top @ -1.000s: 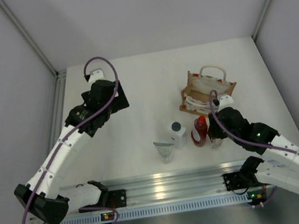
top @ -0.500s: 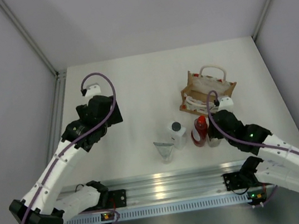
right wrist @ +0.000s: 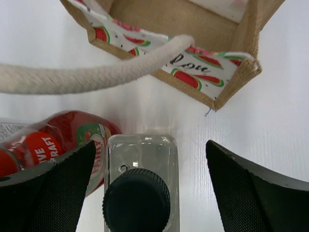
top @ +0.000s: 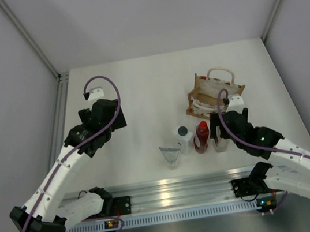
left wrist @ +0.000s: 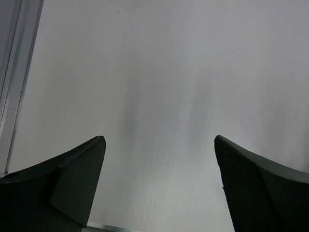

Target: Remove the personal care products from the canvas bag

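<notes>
Both claws gape, released: right gripper (right wrist: 150, 145) straddles a clear dark-capped bottle (right wrist: 139, 186), red bottle (right wrist: 72, 137) crowding one finger, tan canvas bag (right wrist: 193, 77) beyond; left gripper (left wrist: 159, 140) overhangs white table (left wrist: 145, 72).

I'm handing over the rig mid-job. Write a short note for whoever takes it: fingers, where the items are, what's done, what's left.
Left gripper: fingers open, empty, over bare table.
Right gripper: fingers open on either side of the upright clear bottle, not clamping it.
Items: clear bottle, red bottle, white bottle and grey pouch sit on the table, near side of the canvas bag.
Done: four products out.
Left: what shows of the bag's inside looks empty; probably just lift the right arm clear without tipping the clear bottle.
</notes>
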Robot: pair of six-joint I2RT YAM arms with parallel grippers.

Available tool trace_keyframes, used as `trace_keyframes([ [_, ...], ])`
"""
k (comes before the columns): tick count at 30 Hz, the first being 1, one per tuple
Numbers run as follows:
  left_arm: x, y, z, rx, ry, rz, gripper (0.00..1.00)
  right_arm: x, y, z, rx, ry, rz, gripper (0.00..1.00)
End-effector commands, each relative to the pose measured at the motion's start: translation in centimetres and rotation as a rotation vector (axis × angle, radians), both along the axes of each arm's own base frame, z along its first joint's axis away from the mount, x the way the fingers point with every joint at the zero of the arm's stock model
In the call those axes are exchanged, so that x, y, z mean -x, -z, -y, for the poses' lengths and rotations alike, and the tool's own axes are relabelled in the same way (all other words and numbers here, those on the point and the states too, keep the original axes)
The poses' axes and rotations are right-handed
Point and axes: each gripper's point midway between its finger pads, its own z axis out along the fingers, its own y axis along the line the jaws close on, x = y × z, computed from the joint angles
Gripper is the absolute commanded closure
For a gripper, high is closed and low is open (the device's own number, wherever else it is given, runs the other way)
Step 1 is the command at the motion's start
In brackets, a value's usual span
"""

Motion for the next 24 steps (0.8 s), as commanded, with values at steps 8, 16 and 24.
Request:
trace_keyframes([
  [8,-0.9,-1.5,-3.0,0.076,-0.122,0.061,0.02,-2.3,-9.2,2.5,0.048,0.082,0.19,0.06],
  [16,0.1,-3.8,-5.8,0.064,-0.223,0.164,0.02,-2.2,-15.3,6.8,0.081,0.18,0.335,0.01],
  [24,2.6,-5.8,-7.8,0.083,-0.263,0.272,0.02,0.5,-17.1,10.3,0.145,0.243,0.372,0.01],
])
